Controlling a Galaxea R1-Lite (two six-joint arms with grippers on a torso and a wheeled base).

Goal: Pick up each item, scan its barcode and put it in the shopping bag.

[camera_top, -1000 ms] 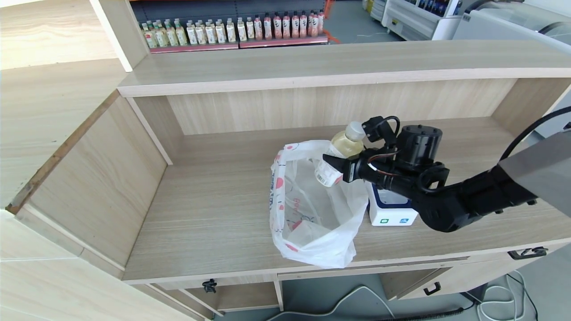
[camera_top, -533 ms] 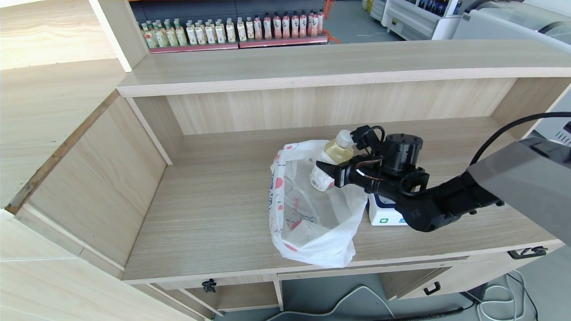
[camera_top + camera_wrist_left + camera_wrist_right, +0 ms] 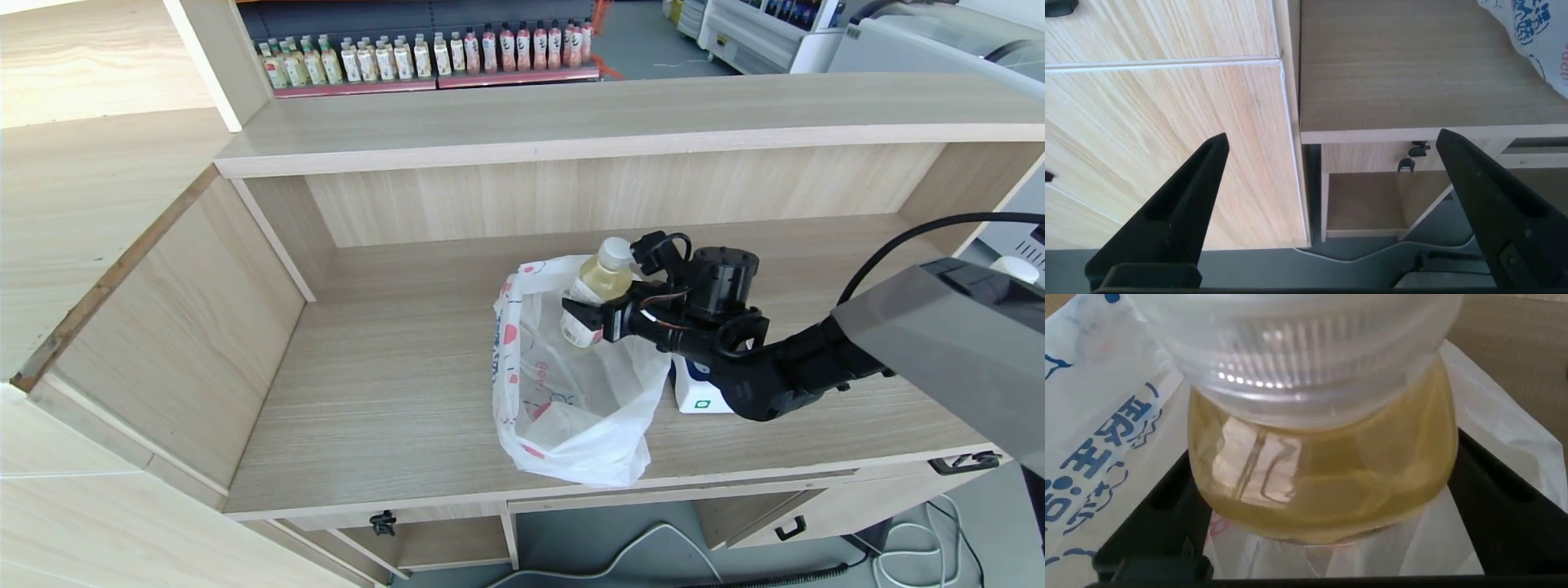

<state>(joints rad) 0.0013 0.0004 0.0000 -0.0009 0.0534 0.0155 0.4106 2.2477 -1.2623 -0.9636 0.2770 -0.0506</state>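
Note:
My right gripper (image 3: 594,314) is opening around a bottle (image 3: 594,296) of pale yellow drink with a white cap and a white label. It is letting go of the bottle in the mouth of the white shopping bag (image 3: 563,384), which lies open on the counter with a pale item inside. From the right wrist the bottle (image 3: 1319,449) looms close between the black fingers (image 3: 1511,506), with the bag (image 3: 1102,441) behind it. My left gripper (image 3: 1331,212) stands open, low beside the counter's front left corner, with nothing between its fingers.
A white and blue scanner box (image 3: 700,390) stands on the counter (image 3: 384,384) just right of the bag, partly hidden by my right arm. The counter has a raised back shelf (image 3: 571,122) and side walls. Drawers with black handles (image 3: 963,464) sit under the front edge.
My right gripper has lowered the bottle a little further into the bag's mouth. The bag has not moved.

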